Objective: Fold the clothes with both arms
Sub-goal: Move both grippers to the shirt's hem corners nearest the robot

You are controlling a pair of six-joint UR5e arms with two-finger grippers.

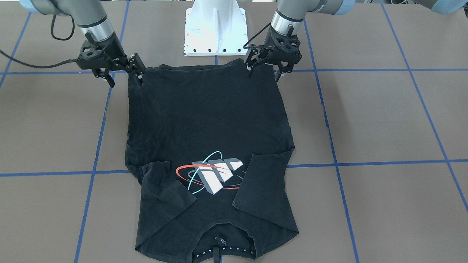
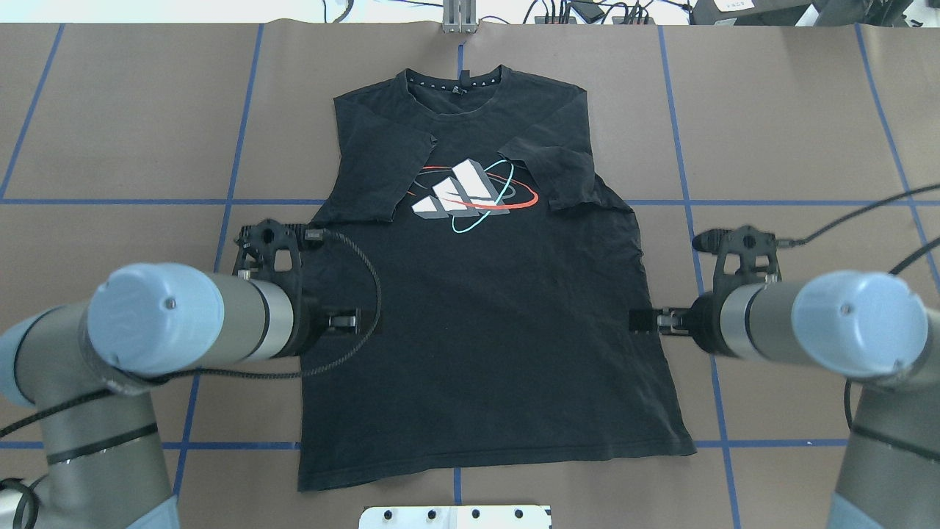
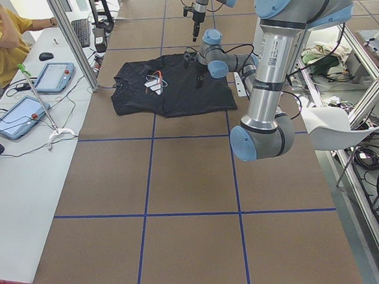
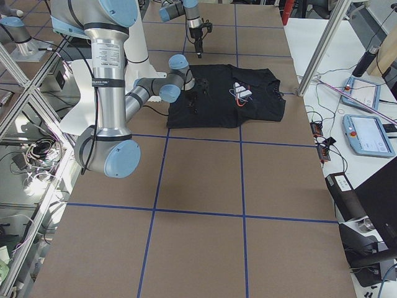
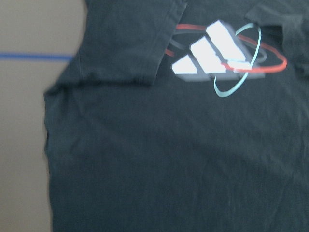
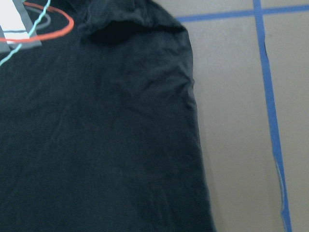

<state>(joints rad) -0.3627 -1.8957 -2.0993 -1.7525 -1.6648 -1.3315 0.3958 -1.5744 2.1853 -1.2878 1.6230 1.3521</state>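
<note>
Mid-table, between the two arms, the shirt (image 2: 477, 330) is lying flat and black, its logo (image 2: 470, 195) facing up in white, grey, red and teal. Both sleeves (image 2: 382, 176) are lying folded inward over the chest, the one on the robot's left clipping the print. The collar (image 2: 455, 82) is pointing at the far edge, and the hem (image 2: 477, 457) is stopping just short of the base (image 1: 215, 29) at the robot's edge. The cloth is looking lightly creased, most along its sides.

The table (image 2: 110, 132) is showing bare brown on both sides of the shirt, crossed by blue lines (image 2: 147, 200). The side views are showing it running well past the shirt toward both ends.

The left gripper (image 1: 264, 73) is hanging at the shirt's side on the robot's left, jaws spread wide, holding nothing. The right gripper (image 1: 124, 77) is mirroring it at the other side, equally wide and empty.

That spread is showing only from the front, because overhead the wrists are covering the fingers. The wrist views are giving cloth and table alone: the left one shows the logo and a folded sleeve, the right one a wavy side edge. No fingertip is touching cloth. An operator (image 3: 0, 35) in yellow is appearing only in the left side view.
</note>
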